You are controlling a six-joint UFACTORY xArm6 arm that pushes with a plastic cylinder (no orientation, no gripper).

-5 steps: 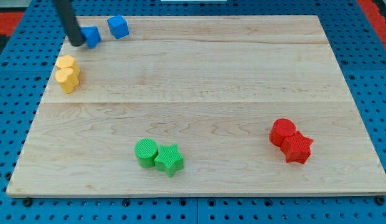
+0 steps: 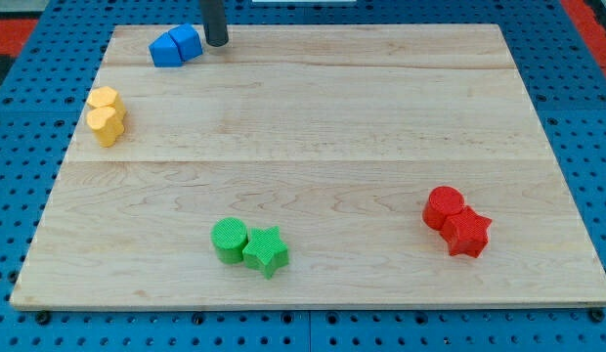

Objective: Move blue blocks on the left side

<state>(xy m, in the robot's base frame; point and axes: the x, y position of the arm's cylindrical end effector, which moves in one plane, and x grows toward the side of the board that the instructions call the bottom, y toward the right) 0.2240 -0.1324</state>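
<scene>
You are looking at a rod that has crossed over the two blue plastic blocks [image 2: 175, 45] in the last half second: my tip [image 2: 216, 43] was sitting against the view's left flank of that pair, and now it is standing just off their right side, close to the nearer block but whether it is touching I cannot tell. There are no fingers on this arm, only the straight dark rod, so nothing is being held or clamped; it is simply resting its end on the pale wooden board [image 2: 313, 156]. Meanwhile the pair itself is looking different: the two blue blocks were lying slightly apart, and they are now pressed together into one cluster, sitting near the board's top edge and toward its left corner. Their exact shapes are hard to make out, one reading as a cube and the other as a lower, wedge-like piece. Measured from that blue cluster, the two yellow blocks [image 2: 106, 114] are lying below and a little to the left, the green cylinder and green star [image 2: 249, 244] are well below near the bottom edge, and the red cylinder and red star [image 2: 456, 222] are far off to the lower right; none of these is appearing to shift. For the task, I judge that being on the right flank is setting you up for a leftward shove, carrying both blues further toward the left edge
</scene>
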